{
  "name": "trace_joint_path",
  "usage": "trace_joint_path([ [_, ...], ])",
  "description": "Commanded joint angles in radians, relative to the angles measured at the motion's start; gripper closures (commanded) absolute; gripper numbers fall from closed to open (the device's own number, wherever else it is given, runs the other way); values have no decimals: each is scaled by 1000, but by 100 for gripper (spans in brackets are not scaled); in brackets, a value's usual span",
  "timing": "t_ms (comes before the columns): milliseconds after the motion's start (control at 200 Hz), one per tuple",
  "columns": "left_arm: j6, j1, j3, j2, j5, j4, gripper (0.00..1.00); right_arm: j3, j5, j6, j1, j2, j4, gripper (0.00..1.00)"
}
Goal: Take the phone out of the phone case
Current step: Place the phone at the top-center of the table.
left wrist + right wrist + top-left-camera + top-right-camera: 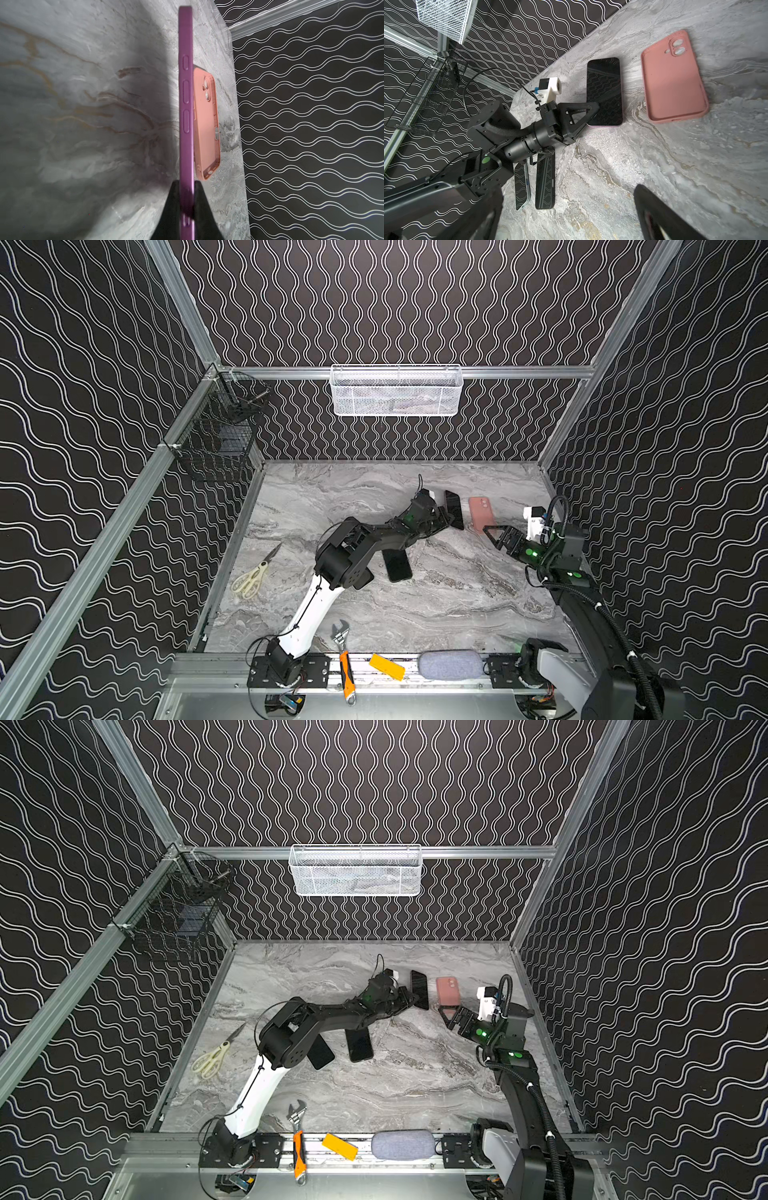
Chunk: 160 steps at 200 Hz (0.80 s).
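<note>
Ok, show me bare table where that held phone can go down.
Free: the table between the flat black phone and the wrench; also the far corner beyond the scissors. Crowded: around the pink case, with the held phone and the open right gripper beside it.

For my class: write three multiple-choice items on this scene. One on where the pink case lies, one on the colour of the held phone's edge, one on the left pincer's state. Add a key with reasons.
1. Where is the pink case?
A) hanging on the wall
B) flat on the table, beside the held phone
C) fitted around the phone

2. What colour is the phone's edge?
A) purple
B) green
C) yellow

3. How is the left pincer?
A) wide open and empty
B) shut on the phone
C) shut on the pink case

Key:
1 B, both wrist views show it lying on the marble next to the phone.
2 A, the left wrist view shows a purple side with buttons.
3 B, it clamps one end of the phone.
</note>
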Motion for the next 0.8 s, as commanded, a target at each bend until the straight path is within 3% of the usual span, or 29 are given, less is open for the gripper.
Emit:
trace_joint_path([
  [0, 1, 4, 12, 1, 14, 75, 98, -3, 13, -6, -1, -11, 29, 1],
  [350, 11, 5, 24, 21, 17, 75, 92, -31, 4, 70, -2, -33, 88, 1],
  [796, 42, 10, 16, 25, 5, 58, 77, -26, 45, 27, -2, -105, 35, 1],
])
